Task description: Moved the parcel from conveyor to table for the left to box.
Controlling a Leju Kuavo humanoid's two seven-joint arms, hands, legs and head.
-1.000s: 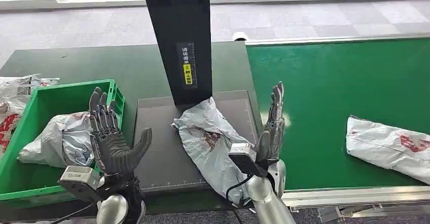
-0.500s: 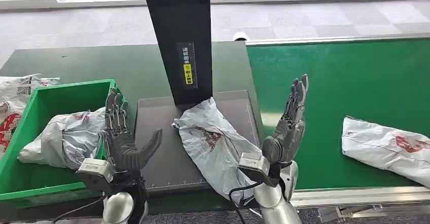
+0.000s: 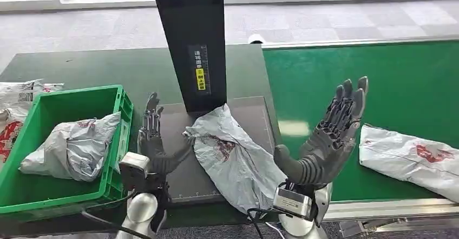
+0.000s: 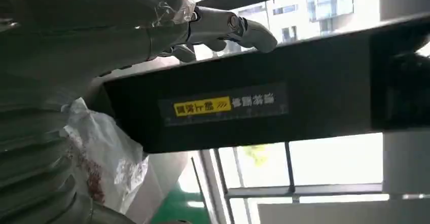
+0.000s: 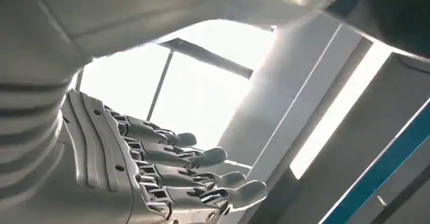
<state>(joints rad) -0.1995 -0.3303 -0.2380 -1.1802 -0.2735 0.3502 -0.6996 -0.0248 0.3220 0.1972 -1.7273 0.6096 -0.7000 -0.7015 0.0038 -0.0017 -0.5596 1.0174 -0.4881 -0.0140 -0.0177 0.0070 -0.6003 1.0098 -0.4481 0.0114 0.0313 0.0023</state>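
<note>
Grey plastic parcel (image 3: pixel 230 155) lies on the dark pad (image 3: pixel 176 158) at the table's front edge, against the black post (image 3: pixel 192 39). The left hand (image 3: pixel 157 141) and right hand (image 3: pixel 327 136) flank it, fingers apart, holding nothing. Another parcel (image 3: pixel 414 160) lies on the green conveyor (image 3: pixel 379 82); a bagged one (image 3: pixel 73 144) fills the green crate (image 3: pixel 116 147).

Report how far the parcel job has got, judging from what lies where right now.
Done: one parcel lies on the grey pad of the table, off the belt; another bag sits in the green box.
In hand: nothing. The left hand is open beside the parcel; the right hand is open above the belt.
Left: boxing that parcel, and moving the belt parcel.
</note>
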